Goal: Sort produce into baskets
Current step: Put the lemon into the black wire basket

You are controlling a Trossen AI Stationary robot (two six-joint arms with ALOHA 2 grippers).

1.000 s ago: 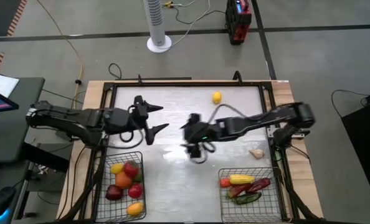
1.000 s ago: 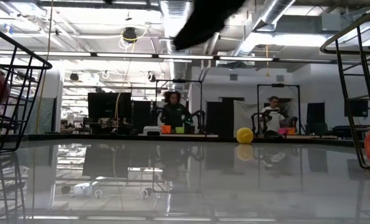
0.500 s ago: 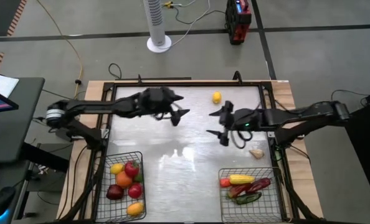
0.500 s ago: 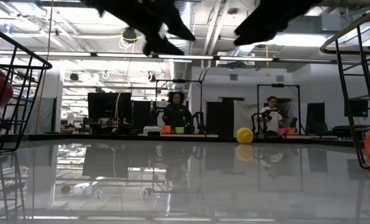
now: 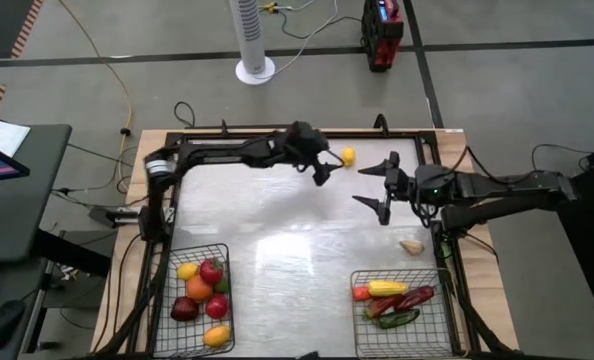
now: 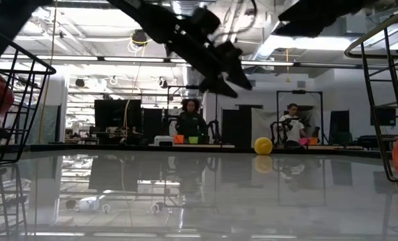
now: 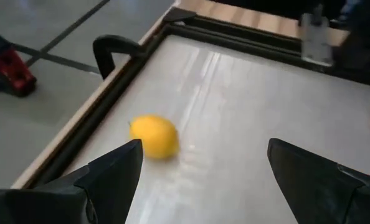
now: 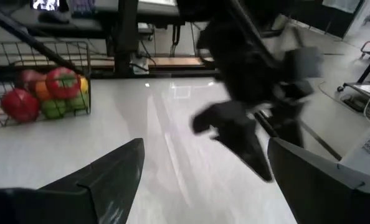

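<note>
Left pincer (image 5: 325, 168) has advanced, open, beside the lemon (image 5: 348, 156).

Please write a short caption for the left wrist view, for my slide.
Open left hand hovers above the table, fingers either side of a yellow lemon near its edge.

Two slender, matte-black, multi-jointed robot arms, the left arm (image 5: 227, 153) with a silver-grey collar at its elbow joint and the right arm (image 5: 497, 187) trailing thin dark cables, each ending in a gripper of two tapered, wedge-shaped black fingers (image 7: 113, 174).
</note>
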